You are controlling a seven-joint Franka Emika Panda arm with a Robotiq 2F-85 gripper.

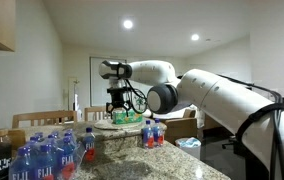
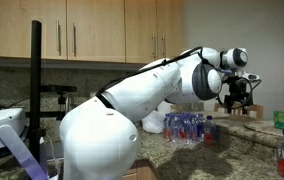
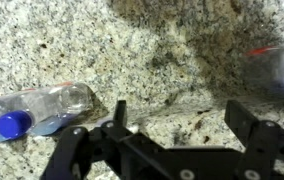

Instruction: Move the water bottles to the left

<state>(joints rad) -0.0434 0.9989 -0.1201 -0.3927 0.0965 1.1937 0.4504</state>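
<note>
High above the speckled granite countertop [image 3: 162, 50] of a kitchen the gripper [image 3: 177, 115] hangs wide open and empty — one of the water bottles [image 3: 44, 105] is below it, well off to one side, untouched, others stand farther off — so the moving seems hardly begun.

A home kitchen — light-brown wooden wall cabinets [image 2: 92, 30] hang above a speckled beige granite countertop [image 3: 142, 60], and pale wooden dining chairs [image 1: 40, 118] stand beyond its far edge under round recessed ceiling lights [image 1: 128, 24].
</note>
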